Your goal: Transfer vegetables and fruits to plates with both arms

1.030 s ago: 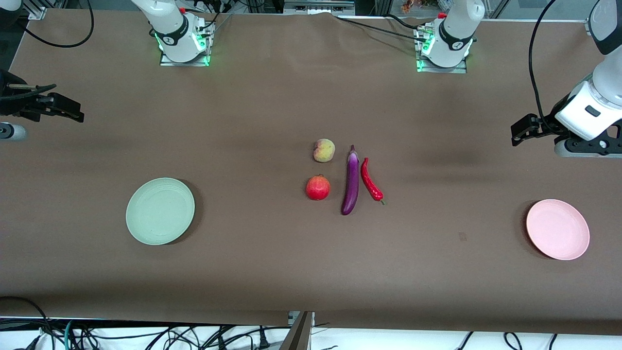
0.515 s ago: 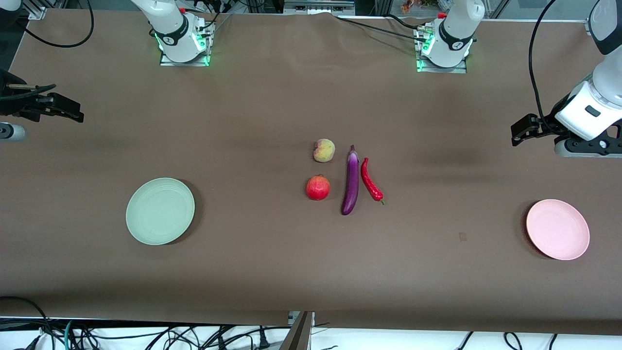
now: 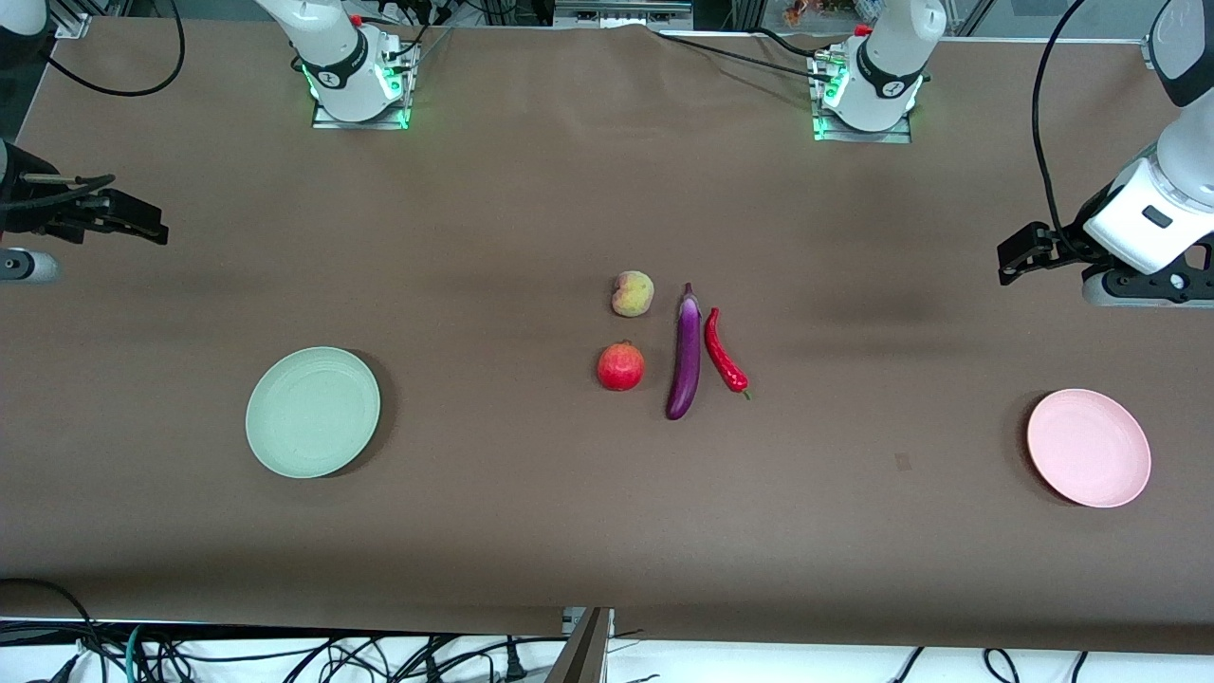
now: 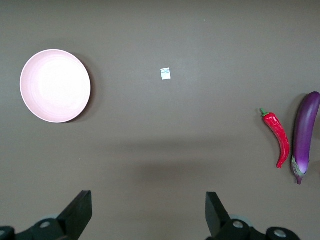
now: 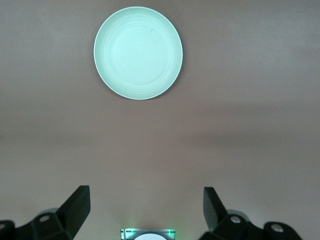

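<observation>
Brown table (image 3: 531, 531), carrying four pieces of produce clustered near its middle. Peach (image 3: 633, 293) farthest from the front camera, pomegranate (image 3: 620, 366) nearer. Purple eggplant (image 3: 685, 353) beside both, red chili pepper (image 3: 724, 351) just beside that. Pale green plate (image 3: 313, 412) toward the right arm's end, pink plate (image 3: 1089, 448) toward the left arm's end. Small pale tag (image 4: 165, 73) lay between chili and pink plate.

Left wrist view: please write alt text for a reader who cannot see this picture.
The open left gripper hangs over bare brown table, holding nothing. The empty pink plate lies at one side of the picture; the red chili pepper and the purple eggplant lie side by side at the other. A small white scrap lies between.
</observation>
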